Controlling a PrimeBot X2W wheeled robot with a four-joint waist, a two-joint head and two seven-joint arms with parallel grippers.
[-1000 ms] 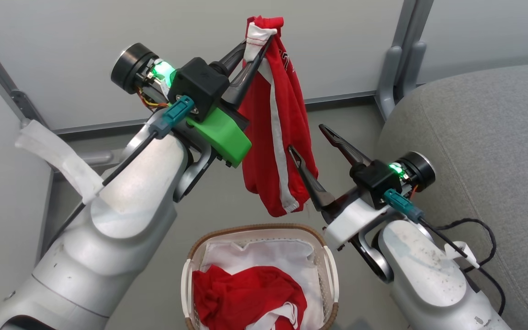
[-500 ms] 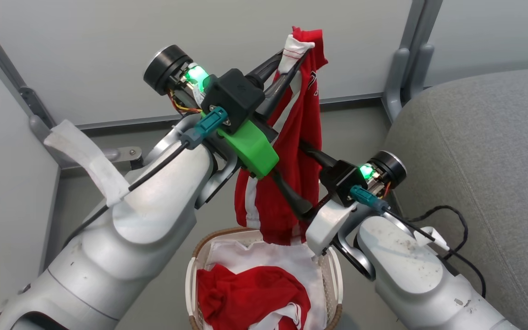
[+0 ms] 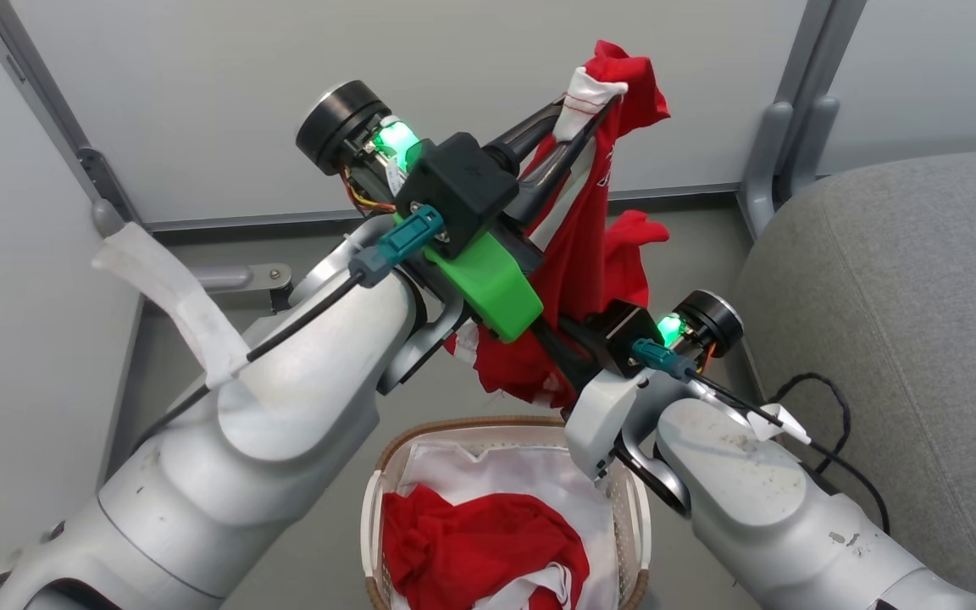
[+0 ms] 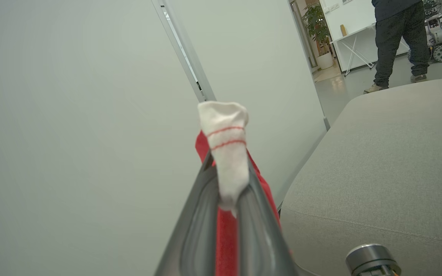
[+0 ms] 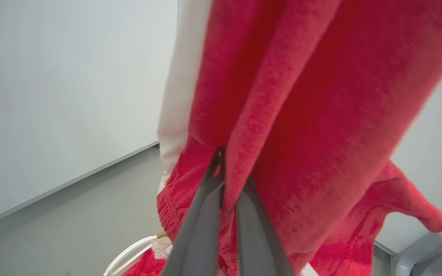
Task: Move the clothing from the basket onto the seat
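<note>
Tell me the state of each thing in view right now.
left gripper: shut on white trim of red jersey
right gripper: shut on the jersey's lower folds
red jersey: lifted, hanging clear of the basket
basket: upright, holding more red clothing
seat: no clothing on visible part

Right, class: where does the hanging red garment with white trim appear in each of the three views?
Head view: the red fabric garment with white trim hangs upper centre.
Left wrist view: bottom centre, its white cuff pinched between dark fingers.
Right wrist view: the garment drapes across centre and right.
Shared landmark: the pale partition wall behind it in each.
</note>
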